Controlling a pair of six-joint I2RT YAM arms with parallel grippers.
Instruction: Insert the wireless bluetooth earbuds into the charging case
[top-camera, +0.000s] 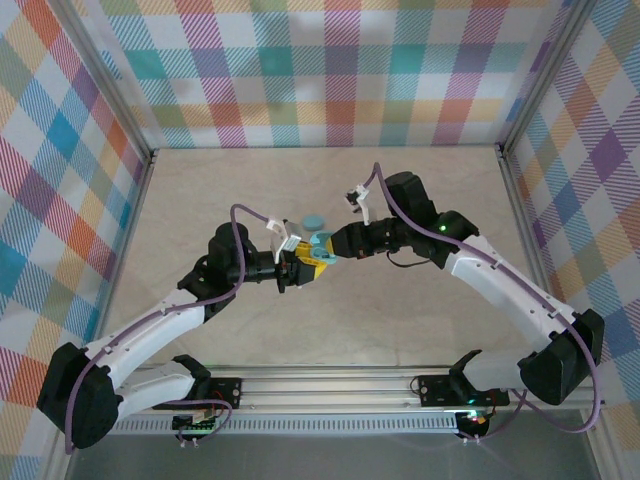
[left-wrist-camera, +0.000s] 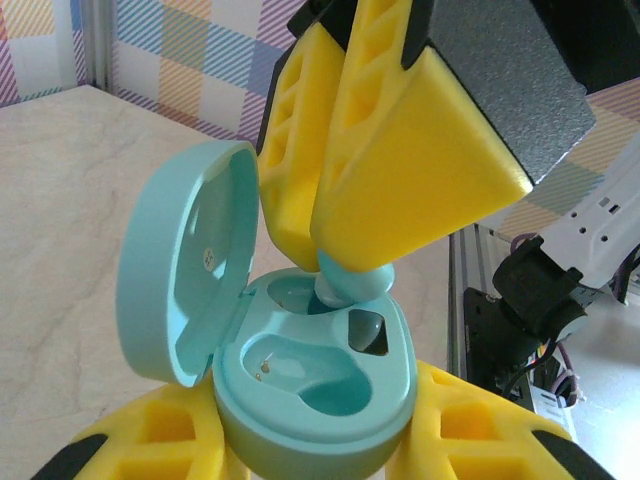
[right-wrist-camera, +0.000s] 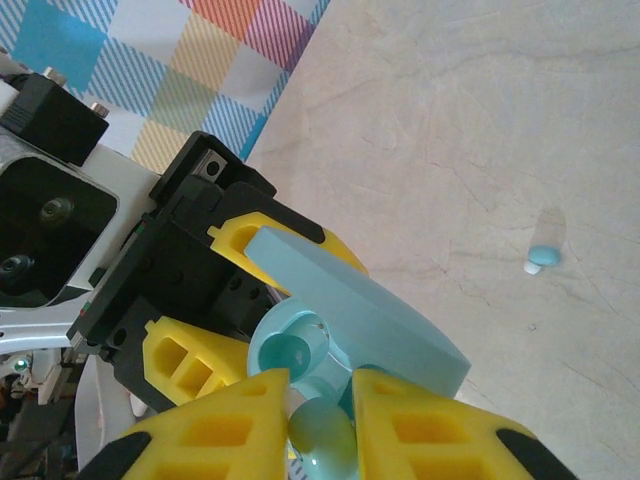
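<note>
Nearby, closed round case (top-camera: 313, 221), one loose earbud (right-wrist-camera: 541, 257)

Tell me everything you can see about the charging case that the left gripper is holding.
The charging case is a rounded, pale turquoise shell that looks like smooth plastic. Its hinged lid stands open, on the left in the left wrist view. The base has two moulded sockets. The near one is empty and shows small metal contacts. The far one meets an earbud pinched in the right gripper. The left gripper clamps the base from both sides.
</note>
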